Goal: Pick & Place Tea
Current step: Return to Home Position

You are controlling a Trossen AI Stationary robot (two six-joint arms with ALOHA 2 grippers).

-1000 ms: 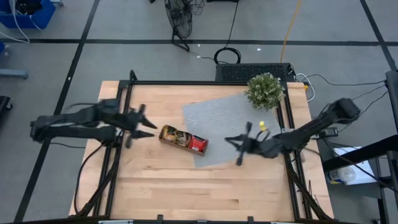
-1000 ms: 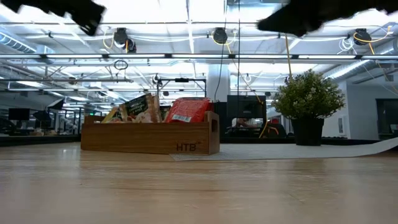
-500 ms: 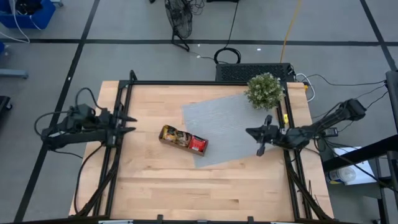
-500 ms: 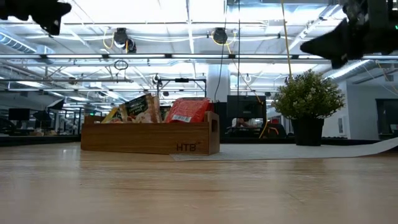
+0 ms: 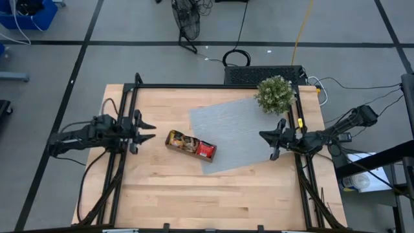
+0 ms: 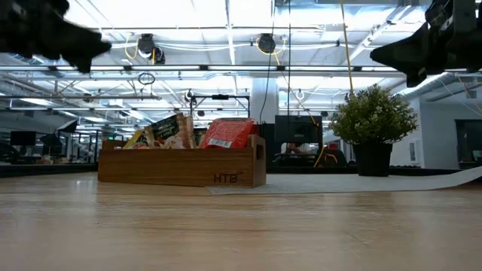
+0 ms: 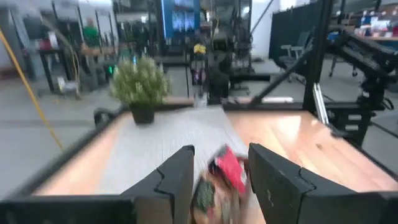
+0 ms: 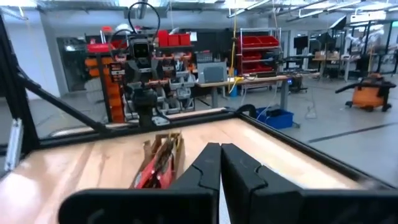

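wooden tray (image 5: 169,137) holds the tea (image 5: 206,150); its long axis runs between my arms. my left gripper (image 5: 150,131), fingers apart, hovers near one end of the tray; my right gripper (image 5: 265,136), fingers pressed together, hangs well off the other end.

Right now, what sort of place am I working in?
Probably a robotics lab or workshop: red storage bins, an orange shop vacuum, and open ceiling trusses beyond the wooden table.
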